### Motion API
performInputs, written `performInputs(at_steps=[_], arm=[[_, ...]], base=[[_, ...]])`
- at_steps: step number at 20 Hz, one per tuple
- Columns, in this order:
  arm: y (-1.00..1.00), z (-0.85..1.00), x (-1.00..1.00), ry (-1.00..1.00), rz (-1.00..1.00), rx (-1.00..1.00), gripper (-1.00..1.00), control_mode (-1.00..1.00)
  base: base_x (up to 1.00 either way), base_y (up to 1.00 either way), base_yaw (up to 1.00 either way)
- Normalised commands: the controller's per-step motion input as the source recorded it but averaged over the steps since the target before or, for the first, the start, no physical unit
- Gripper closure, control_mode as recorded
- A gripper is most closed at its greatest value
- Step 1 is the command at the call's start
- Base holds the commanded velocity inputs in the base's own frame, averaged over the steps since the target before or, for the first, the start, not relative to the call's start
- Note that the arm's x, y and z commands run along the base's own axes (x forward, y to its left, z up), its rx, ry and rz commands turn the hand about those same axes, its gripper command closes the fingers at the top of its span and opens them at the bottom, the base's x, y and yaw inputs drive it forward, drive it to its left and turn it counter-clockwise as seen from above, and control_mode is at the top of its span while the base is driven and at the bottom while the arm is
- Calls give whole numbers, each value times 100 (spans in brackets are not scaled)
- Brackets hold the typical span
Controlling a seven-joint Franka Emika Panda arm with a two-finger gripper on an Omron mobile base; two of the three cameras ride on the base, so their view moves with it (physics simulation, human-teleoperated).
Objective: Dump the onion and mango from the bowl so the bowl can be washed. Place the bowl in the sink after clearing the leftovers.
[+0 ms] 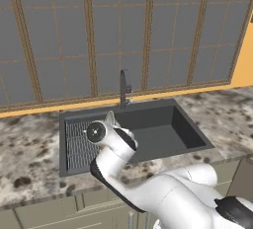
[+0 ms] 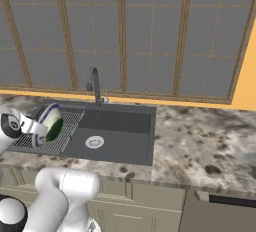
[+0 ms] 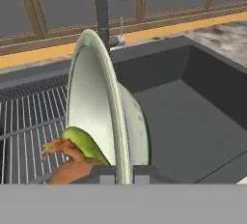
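Observation:
My gripper [image 3: 124, 174] is shut on the rim of the pale greenish-white bowl [image 3: 96, 92], which stands tipped up on its edge over the left part of the sink [image 3: 193, 121]. Low in the bowl's hollow lies the green mango [image 3: 85, 144], and the reddish-brown onion [image 3: 66, 166] sits just below and in front of it. From the right base view the bowl [image 2: 49, 115] hangs above the wire rack with its dark green underside showing. The arm hides the bowl in the left base view, where the dark sink [image 1: 163, 129] lies ahead.
A ribbed wire rack [image 3: 29, 121] covers the sink's left side. The slim dark faucet [image 2: 94, 87] stands at the back edge and a round silver drain [image 2: 94, 141] is in the basin floor. Speckled stone counter [image 2: 200, 146] lies on both sides, with windows behind.

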Motion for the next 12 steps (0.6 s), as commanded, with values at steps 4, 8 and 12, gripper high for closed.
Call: performInputs(at_steps=[4, 8, 12], arm=[[39, -11, 24, 2, 0, -27, 100, -100], [0, 0, 8, 1, 0, -4, 100, -100], [-3, 0, 17, 1, 0, 0, 100, -100]], base=[[0, 0, 0], [0, 0, 0], [0, 0, 0]])
